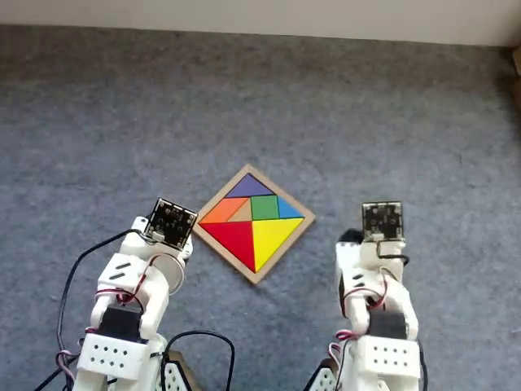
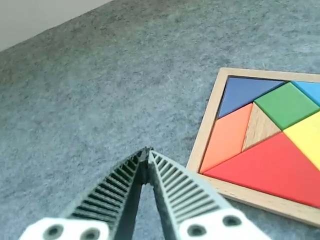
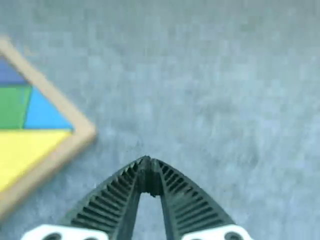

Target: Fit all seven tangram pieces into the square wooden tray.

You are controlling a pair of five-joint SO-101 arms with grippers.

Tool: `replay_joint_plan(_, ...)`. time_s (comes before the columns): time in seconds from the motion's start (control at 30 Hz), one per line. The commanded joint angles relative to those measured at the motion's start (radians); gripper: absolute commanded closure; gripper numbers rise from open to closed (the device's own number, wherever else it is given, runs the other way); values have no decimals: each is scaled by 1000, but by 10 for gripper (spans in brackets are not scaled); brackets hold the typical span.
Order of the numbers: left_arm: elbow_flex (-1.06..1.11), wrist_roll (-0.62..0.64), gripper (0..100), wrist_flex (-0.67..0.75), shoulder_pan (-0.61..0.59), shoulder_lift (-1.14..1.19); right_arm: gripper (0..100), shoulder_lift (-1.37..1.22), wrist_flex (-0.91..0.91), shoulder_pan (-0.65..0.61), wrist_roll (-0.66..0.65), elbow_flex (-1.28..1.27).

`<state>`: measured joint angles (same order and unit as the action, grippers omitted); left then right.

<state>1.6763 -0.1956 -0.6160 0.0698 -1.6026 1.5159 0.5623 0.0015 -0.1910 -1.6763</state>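
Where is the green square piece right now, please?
In the high view, the green square sits inside the wooden tray, between the purple triangle and the yellow triangle.

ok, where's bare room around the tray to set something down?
Widest: grey carpet between tray and far wall. Also the strip between tray and right gripper. Tight by the left gripper, close to the tray's corner.

A robot workbench (lab or home cannot be told) is suggested by grey carpet-like covering (image 1: pixel 122 106), loose black cables (image 1: pixel 195 332) and a pale wall (image 1: pixel 244 12).
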Motion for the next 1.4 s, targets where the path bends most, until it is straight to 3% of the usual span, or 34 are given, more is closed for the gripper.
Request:
replay_joint_plan(0.0,28,-5,993,-3,-4,-16,991,213,-10,5,15,-124)
replay_joint_plan(0.1,28,-5,993,-3,-8,-13,991,328,54,4,15,-147)
replay_joint_plan(0.3,28,-5,993,-69,-68,-7,991,243,111,-45,20,-147)
replay_joint_plan(0.63,28,-8,993,-315,-197,-16,991,206,529,-42,15,-148)
replay_joint_plan(0.9,28,-8,993,-414,-295,-16,991,206,539,-42,15,-148)
replay_joint_plan(1.37,28,-8,993,-414,-292,-16,991,206,539,-42,15,-148)
